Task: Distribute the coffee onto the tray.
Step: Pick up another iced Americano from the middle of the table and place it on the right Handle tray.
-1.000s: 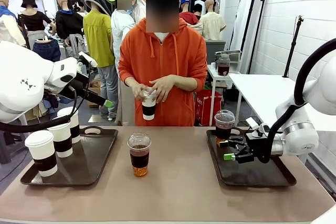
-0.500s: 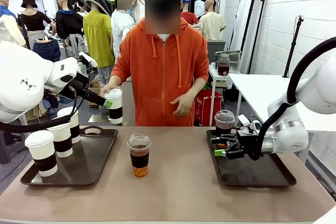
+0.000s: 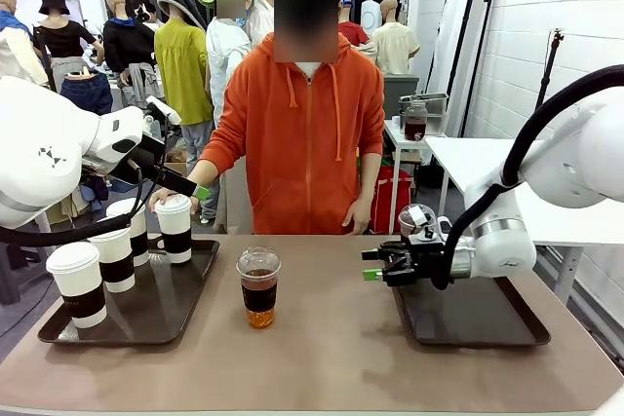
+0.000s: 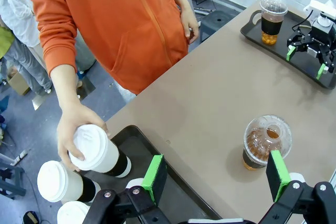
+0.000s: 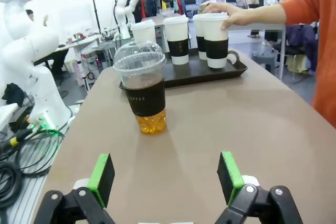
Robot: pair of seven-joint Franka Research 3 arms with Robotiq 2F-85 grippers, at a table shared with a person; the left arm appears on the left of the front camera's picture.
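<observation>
Cups shift: the person's hand [image 3: 159,200] now sets a fourth white cup [image 3: 175,231] on the left tray [image 3: 166,301]. Our right tool [image 3: 370,265], released and empty, has left the right tray [image 3: 473,317] and heads toward the clear cup [image 3: 258,287] mid-counter [image 3: 331,358], likely our next pick. Our left tool [image 4: 216,174] hangs released.

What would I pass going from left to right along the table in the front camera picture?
Dark tray carrying white paper cups → clear dome-lidded cup → right gripper, jaws open → second dark tray.
</observation>
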